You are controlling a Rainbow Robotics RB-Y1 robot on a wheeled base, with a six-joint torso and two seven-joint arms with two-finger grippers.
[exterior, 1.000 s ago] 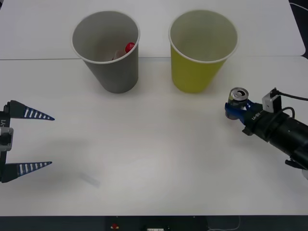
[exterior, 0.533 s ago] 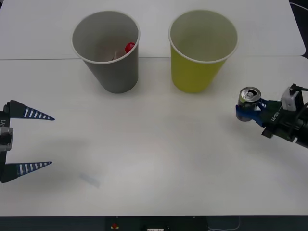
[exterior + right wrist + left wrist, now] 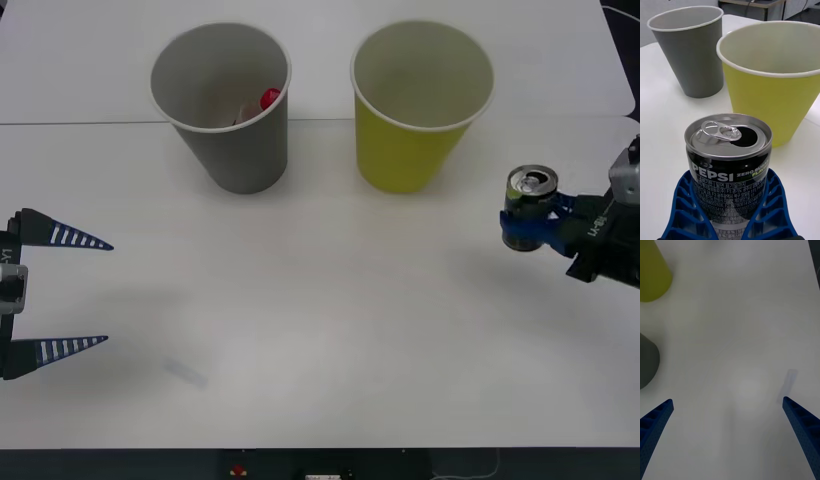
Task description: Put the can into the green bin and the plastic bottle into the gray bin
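**Can in my right grip, off to the right of the green bin**

Starting at my left: my left gripper [image 3: 75,293] hangs over the white table [image 3: 320,330], well to the left of the green bin [image 3: 420,110] and nearer me, its blue fingers [image 3: 655,427] spread wide with nothing between them.

Next along, the gray bin [image 3: 222,105] stands upright, just left of the green bin, the two apart with a gap between. Inside it, against the wall on the green bin's side, the red cap of the bottle [image 3: 268,98] peeks out; the rest of the bottle I can barely make out.

Then the green bin itself, upright, pale inside, white rim.

Now the action! To the right of the green bin and a bit nearer me, my right gripper [image 3: 535,225] is clamped on the can [image 3: 530,195]. From my right wrist the can [image 3: 729,157] is upright, tab opened, blue fingers [image 3: 685,210] hugging both sides of its lower body. The green bin [image 3: 771,86] stands just beyond the can, the gray bin [image 3: 690,52] past it to one side.
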